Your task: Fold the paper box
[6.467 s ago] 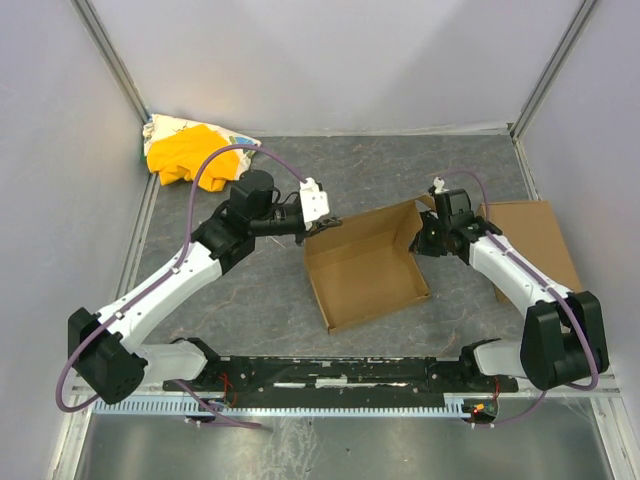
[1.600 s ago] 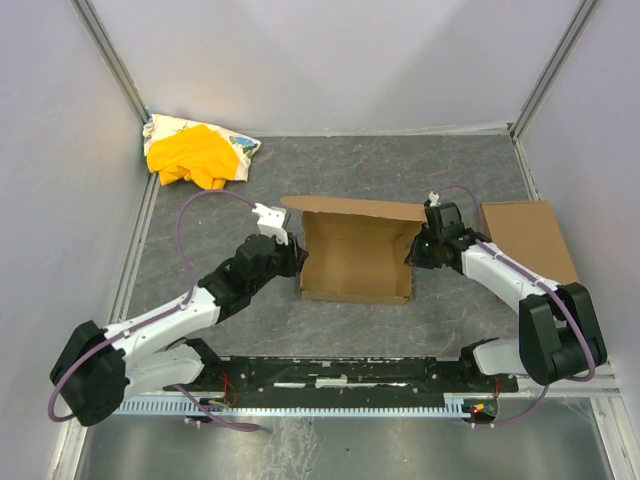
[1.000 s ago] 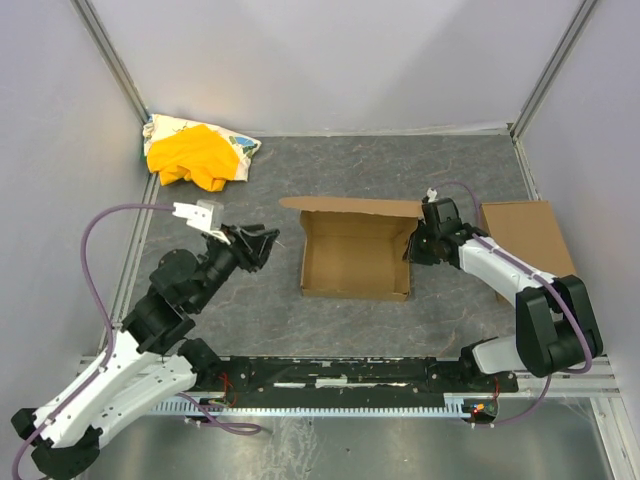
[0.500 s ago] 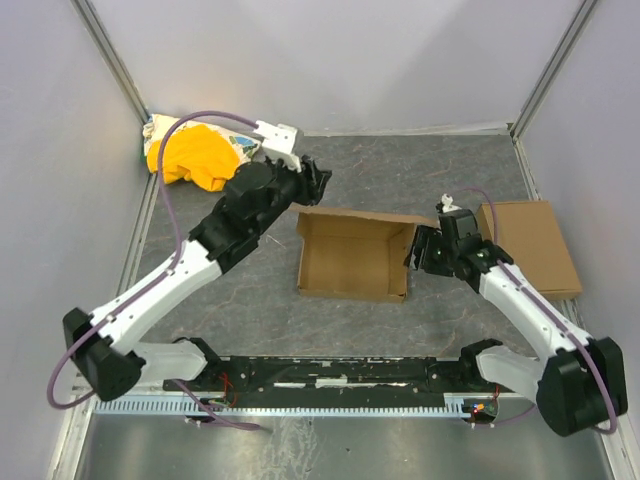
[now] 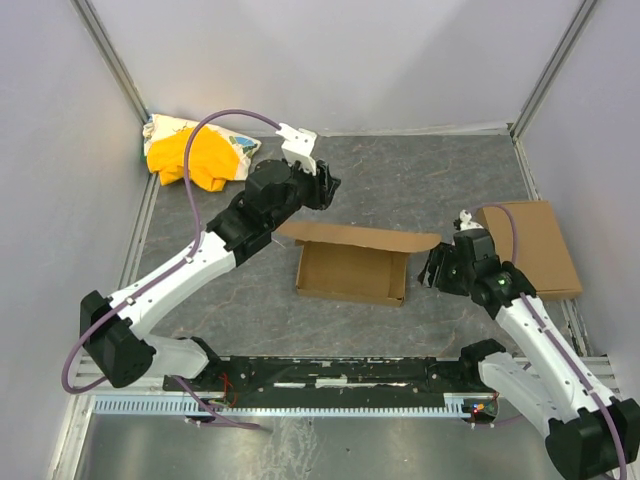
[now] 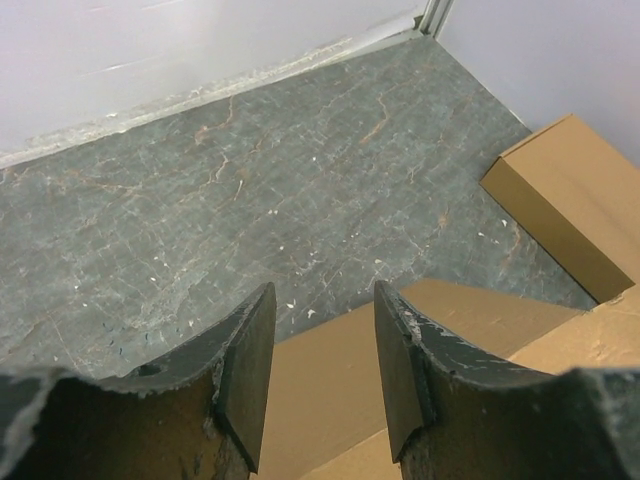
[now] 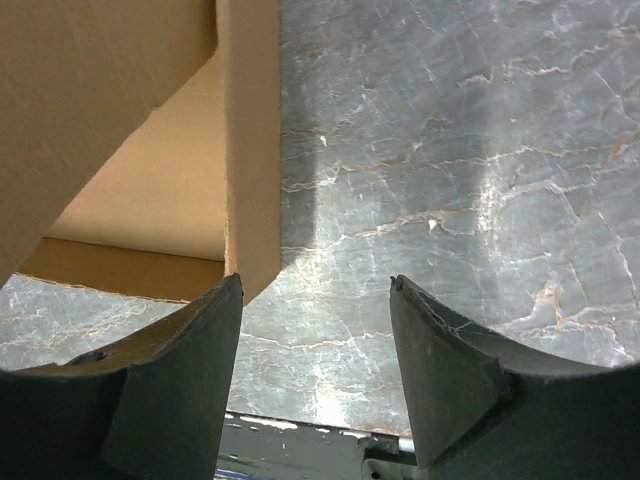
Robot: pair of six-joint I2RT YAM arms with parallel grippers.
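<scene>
The paper box is sitting on the table, lid leaning over it; left fingers are hovering spread above the lid, right fingers gaping beside its corner.

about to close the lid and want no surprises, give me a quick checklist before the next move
1. left gripper open and empty: ok, jaws apart, nothing gripped.
2. right gripper open and empty: ok. A wall of the paper box is beside one finger, not between them.
3. lid shut flat: not ok, it leans over the tray.
4. side flaps tucked in: cannot tell.
5. smaller cardboard apart from the box: ok.
</scene>
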